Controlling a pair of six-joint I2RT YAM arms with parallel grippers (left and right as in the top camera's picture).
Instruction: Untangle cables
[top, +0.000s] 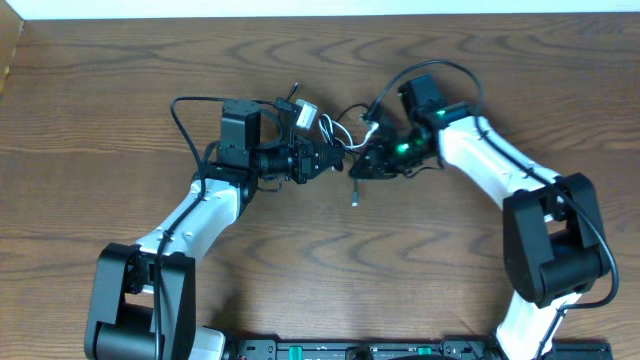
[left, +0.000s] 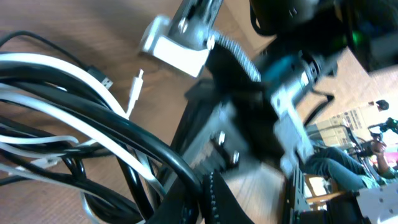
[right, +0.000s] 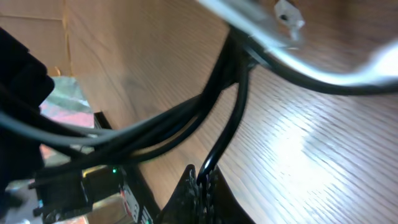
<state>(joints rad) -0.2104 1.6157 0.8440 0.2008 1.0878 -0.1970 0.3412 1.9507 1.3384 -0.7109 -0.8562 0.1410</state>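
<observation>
Nearest, the left gripper (top: 338, 165) pinches the tangled cables (top: 345, 128), a thin black cord (right: 217, 143) and a thin white cord (left: 62, 66). The right gripper (top: 362, 166) is clamped on the black cord. The loops hang just beyond, above the brown wooden table (top: 150, 60).

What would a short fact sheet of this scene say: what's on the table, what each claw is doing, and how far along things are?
Surface: wooden table
Cables: black cable and white cable, tangled together between the arms
Left gripper: shut on the black cable
Right gripper: shut on the black cable
Loose ends: white plug and black plug, free
Progress: not yet untangled
</observation>
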